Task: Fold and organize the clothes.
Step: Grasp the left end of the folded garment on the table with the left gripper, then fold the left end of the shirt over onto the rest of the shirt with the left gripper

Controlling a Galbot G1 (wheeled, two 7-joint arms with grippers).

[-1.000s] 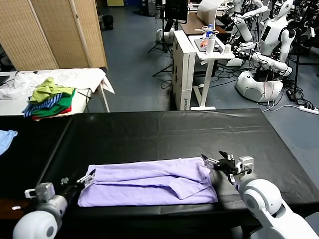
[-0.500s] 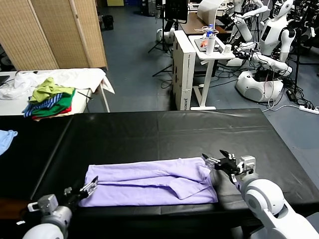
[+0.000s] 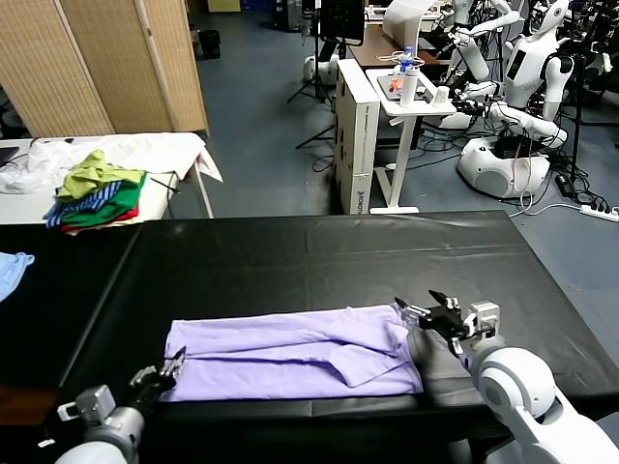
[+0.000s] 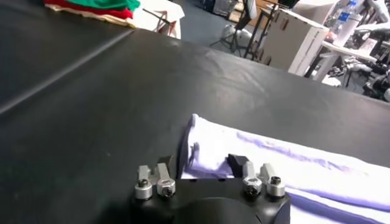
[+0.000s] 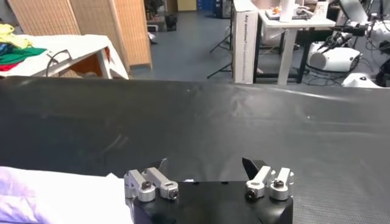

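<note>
The lavender T-shirt (image 3: 290,353) lies flat near the black table's (image 3: 319,251) front edge, long axis running nine to three o'clock. Each end has a gripper (both spread, empty): left gripper (image 3: 170,371) at nine, right gripper (image 3: 418,311) at three.

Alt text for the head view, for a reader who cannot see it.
A pale lavender T-shirt lies folded into a long band on a black table. The open left gripper is at its left end, and the open right gripper is at its right end.

Plain lavender T-shirt (image 3: 290,353) on a black table (image 3: 319,256).
</note>
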